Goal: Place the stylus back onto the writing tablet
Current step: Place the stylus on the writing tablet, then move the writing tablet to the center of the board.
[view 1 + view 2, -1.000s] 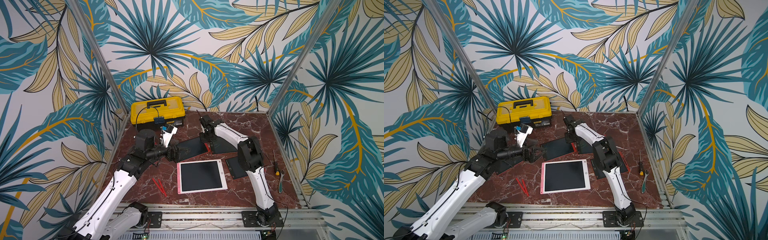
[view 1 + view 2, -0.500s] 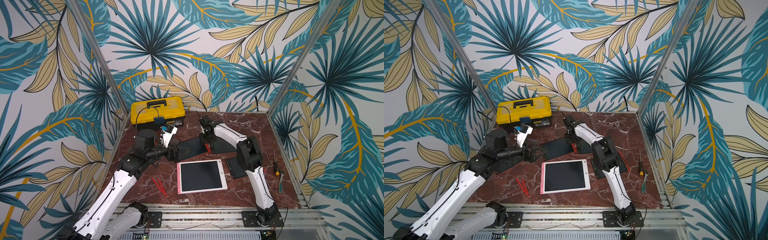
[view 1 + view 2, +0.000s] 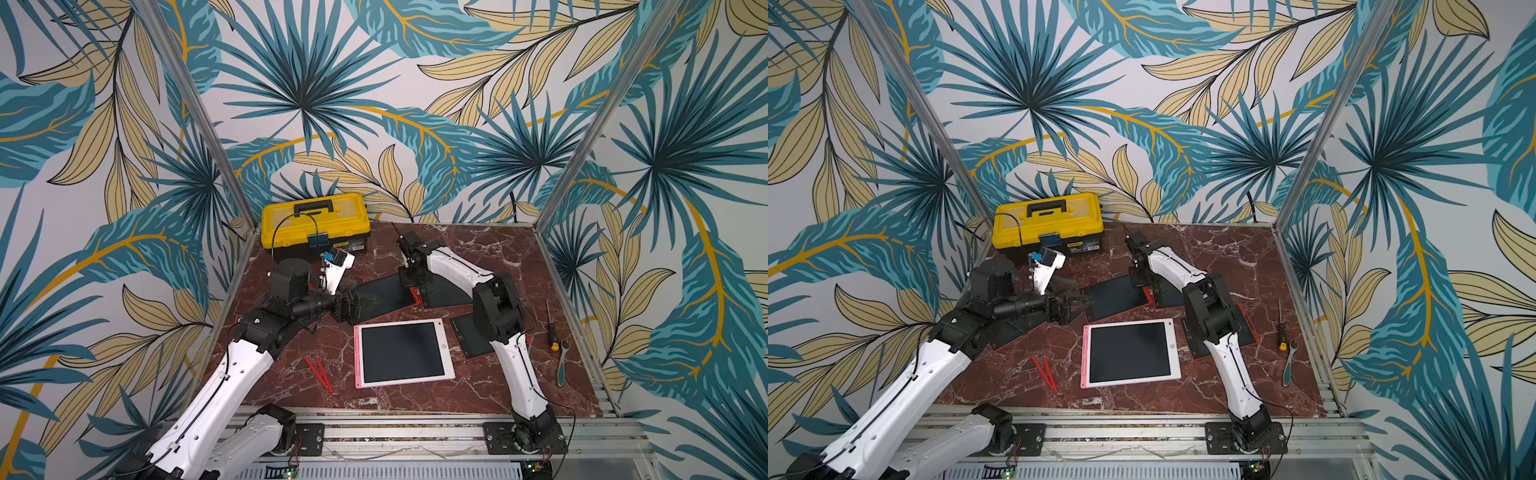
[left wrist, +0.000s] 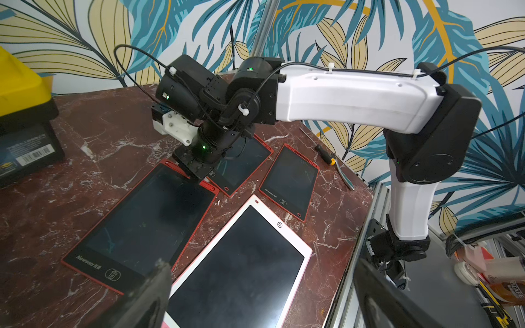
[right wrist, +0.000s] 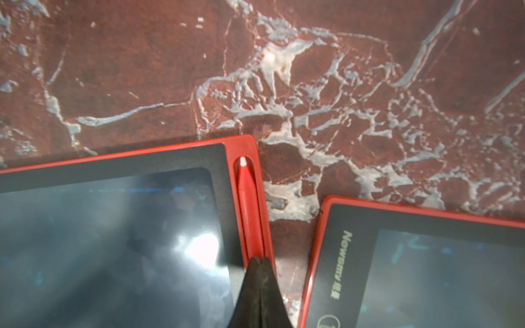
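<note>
Stylus (image 5: 246, 196), red w/ white tip, lies in the side slot of the red-framed writing tablet (image 5: 113, 233), tip near the slot end by the tablet's corner. R gripper (image 5: 260, 259) comes at it from above. Its jaws are closed tight, tips together over the stylus's rear part, which they hide. Can't tell if they press on it or only touch.

In both top views the tablet lies flat on the marble table (image 3: 478, 249), toward the back, w/ the R gripper pointing down at its right edge. 2nd red tablet (image 5: 426, 269) is just beside it, narrow gap btw them. 3rd red tablet (image 3: 471, 336) sits partly under the R arm. White-pink tablet (image 3: 401, 353) lies flat nearer the front.

L gripper (image 3: 352, 308) is spread wide, nothing btw its fingers, and hovers at the writing tablet's left end. Two loose red pens (image 3: 318, 372) lie left of the white-pink tablet. Yellow toolbox (image 3: 316, 220) is back left. Screwdriver (image 3: 550, 328) and ratchet (image 3: 562, 365) lie near the table's right edge.
</note>
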Available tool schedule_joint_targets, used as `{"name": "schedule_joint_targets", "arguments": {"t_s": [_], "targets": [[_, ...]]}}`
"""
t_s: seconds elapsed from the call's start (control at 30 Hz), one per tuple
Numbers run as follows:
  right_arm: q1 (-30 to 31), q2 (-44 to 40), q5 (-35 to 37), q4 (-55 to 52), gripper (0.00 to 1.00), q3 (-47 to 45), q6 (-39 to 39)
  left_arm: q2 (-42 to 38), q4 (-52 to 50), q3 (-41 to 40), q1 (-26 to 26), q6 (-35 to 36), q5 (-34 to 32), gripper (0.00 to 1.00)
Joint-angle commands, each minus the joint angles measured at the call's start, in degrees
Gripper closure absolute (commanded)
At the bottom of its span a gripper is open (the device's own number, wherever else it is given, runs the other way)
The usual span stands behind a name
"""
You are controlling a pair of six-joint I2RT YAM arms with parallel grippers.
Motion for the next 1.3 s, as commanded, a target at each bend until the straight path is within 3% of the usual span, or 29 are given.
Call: {"name": "schedule_joint_targets", "arguments": {"t_s": [0.0, 0.67, 1.07, 1.27], "targets": [[-0.2, -2.6, -3.1, -0.3, 0.98, -2.2, 1.5, -0.4, 0.2, -1.5, 0.0, 0.4, -1.1, 0.0], [-0.2, -21.9, -6.0, 15.7, 0.74, -29.3, 5.0, 7.0, 1.5, -2.4, 2.5, -1.4, -3.0, 0.0], [-0.1, -26.4, -7.2, 18.2, 0.68, -34.5, 6.7, 8.1, 0.0, -1.7, 3.5, -1.3, -3.0, 0.0], [-0.1, -24.8, -8.1, 17.7, 0.67, -32.5, 6.7, 8.7, -0.4, -1.1, 3.5, -1.4, -3.2, 0.0]]}}
